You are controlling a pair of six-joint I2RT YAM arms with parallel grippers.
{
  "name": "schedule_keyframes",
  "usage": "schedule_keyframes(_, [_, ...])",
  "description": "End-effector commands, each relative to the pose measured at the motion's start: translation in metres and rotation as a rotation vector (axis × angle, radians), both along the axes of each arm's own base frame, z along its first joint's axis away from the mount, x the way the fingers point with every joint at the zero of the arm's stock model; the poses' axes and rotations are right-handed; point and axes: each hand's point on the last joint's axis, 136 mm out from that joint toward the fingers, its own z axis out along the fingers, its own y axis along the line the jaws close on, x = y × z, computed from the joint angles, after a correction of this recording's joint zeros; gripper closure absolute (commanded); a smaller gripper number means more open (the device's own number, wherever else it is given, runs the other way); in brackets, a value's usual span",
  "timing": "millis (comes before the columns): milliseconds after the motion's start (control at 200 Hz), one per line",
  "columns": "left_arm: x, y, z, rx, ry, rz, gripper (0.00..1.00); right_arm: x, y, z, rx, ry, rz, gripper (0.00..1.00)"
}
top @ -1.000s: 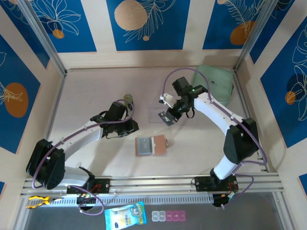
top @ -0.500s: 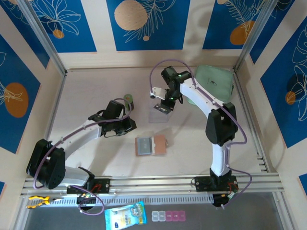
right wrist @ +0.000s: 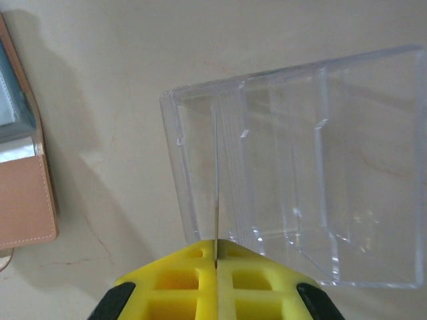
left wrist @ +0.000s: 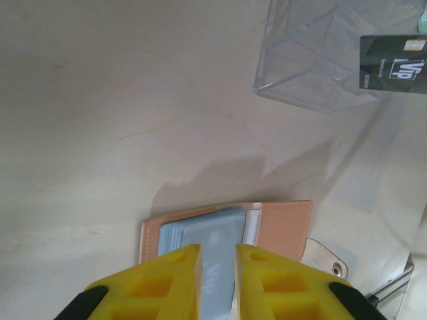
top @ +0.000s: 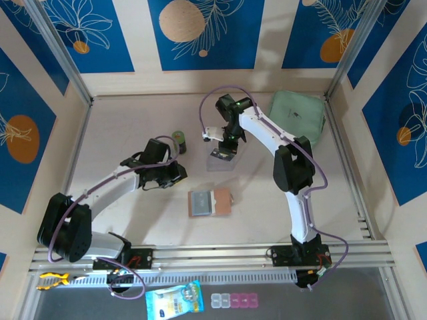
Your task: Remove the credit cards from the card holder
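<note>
The card holder (top: 209, 202) lies open on the table, tan leather outside and grey-blue pockets (left wrist: 200, 233) inside, with its snap tab (left wrist: 327, 260) to one side. My left gripper (top: 175, 175) hovers to the holder's left, open, and its yellow fingertips (left wrist: 218, 250) frame the pockets. My right gripper (top: 223, 148) is shut on a dark card with white print (left wrist: 393, 63). That card shows edge-on (right wrist: 216, 200) in the right wrist view, over the clear plastic box (right wrist: 300, 160). A pale-printed card seems to sit in the front pocket. No pink card shows.
The clear box (top: 222, 161) stands behind the holder. A mint-green case (top: 298, 115) lies at the back right. A small green cylinder (top: 178, 140) stands near the left arm. A blue packet (top: 173, 300) and pill boxes (top: 233, 301) lie below the rail.
The right arm has swung left and towards the back, carrying the dark card over the clear box. The left gripper has shifted slightly left.
</note>
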Motion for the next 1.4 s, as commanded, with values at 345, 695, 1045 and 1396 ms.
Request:
schedule_keyframes(345, [-0.004, 0.003, -0.004, -0.028, 0.026, -0.001, 0.79, -0.024, 0.005, -0.018, -0.001, 0.155, 0.051, 1.0])
schedule_keyframes(695, [-0.007, 0.005, -0.008, -0.037, 0.032, 0.013, 0.79, -0.037, 0.012, -0.033, 0.027, 0.237, 0.051, 0.88])
schedule_keyframes(1045, [-0.007, 0.004, -0.009, -0.049, 0.03, 0.015, 0.79, -0.026, 0.013, -0.018, 0.046, 0.167, 0.012, 0.8])
schedule_keyframes(1396, [-0.007, 0.004, -0.011, -0.053, 0.031, 0.012, 0.79, 0.008, 0.003, -0.003, 0.0, -0.046, -0.053, 0.82])
